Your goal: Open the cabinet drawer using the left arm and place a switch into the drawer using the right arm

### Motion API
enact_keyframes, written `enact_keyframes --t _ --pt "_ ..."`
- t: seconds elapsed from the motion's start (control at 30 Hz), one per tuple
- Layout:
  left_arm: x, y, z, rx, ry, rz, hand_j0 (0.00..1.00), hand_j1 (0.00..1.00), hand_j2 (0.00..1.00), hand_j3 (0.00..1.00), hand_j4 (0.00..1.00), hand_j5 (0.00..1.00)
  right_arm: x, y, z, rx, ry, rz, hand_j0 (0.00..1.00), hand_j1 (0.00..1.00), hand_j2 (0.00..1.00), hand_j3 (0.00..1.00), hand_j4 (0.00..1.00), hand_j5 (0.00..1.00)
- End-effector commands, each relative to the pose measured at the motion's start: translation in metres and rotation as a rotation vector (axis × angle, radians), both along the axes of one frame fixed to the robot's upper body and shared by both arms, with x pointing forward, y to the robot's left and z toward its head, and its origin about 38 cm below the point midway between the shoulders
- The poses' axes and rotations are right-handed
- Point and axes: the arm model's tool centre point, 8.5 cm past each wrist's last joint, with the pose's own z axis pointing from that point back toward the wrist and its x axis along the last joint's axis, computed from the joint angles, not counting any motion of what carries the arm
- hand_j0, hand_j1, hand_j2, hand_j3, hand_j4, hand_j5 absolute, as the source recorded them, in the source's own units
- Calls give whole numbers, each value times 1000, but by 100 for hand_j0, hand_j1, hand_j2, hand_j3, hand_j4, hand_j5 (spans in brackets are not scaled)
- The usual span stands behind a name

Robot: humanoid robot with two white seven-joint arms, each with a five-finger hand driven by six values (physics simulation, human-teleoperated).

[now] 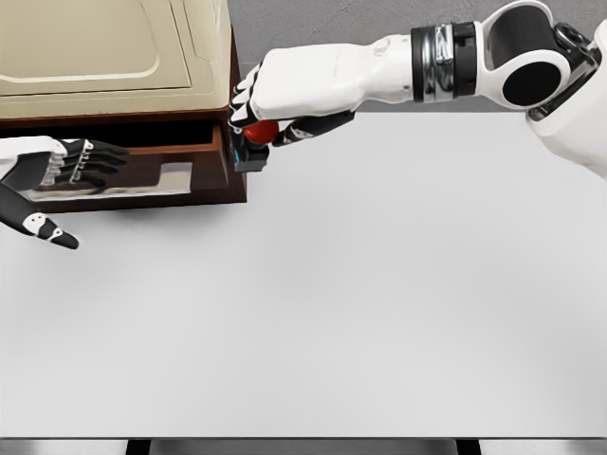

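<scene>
A brown cabinet (114, 57) with cream panels stands at the table's far left. Its drawer (161, 185) is pulled out, showing a dark inside. The switch (256, 142), a black box with a red button, hangs at the drawer's right front corner, just above its rim. My right hand (266, 109) is shut on the switch, with the arm reaching in from the upper right. My left hand (57, 180) sits at the drawer's left side, fingers spread and holding nothing.
The white table (379, 303) stretches out in front of and to the right of the cabinet. Its front edge runs along the bottom of the view.
</scene>
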Motion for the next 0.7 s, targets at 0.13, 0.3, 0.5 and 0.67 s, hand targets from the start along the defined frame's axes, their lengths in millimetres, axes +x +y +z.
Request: enact_keyframes --t 0.13,0.3,0.5,0.67 --pt "-3 12 -4 77 -13 20 100 100 100 100 100 100 0 3 5 22 23 -5 48 48 48 48 48 48" --pt "-3 12 -5 77 -10 20 100 100 100 100 100 100 1 14 10 30 31 -17 48 48 48 48 48 48" --pt "-6 18 -1 69 -5 37 100 100 100 100 100 100 5 33 13 43 52 -36 48 48 48 48 48 48" --pt "-5 17 0 60 -3 36 100 100 100 100 100 100 10 50 14 54 78 -56 48 48 48 48 48 48"
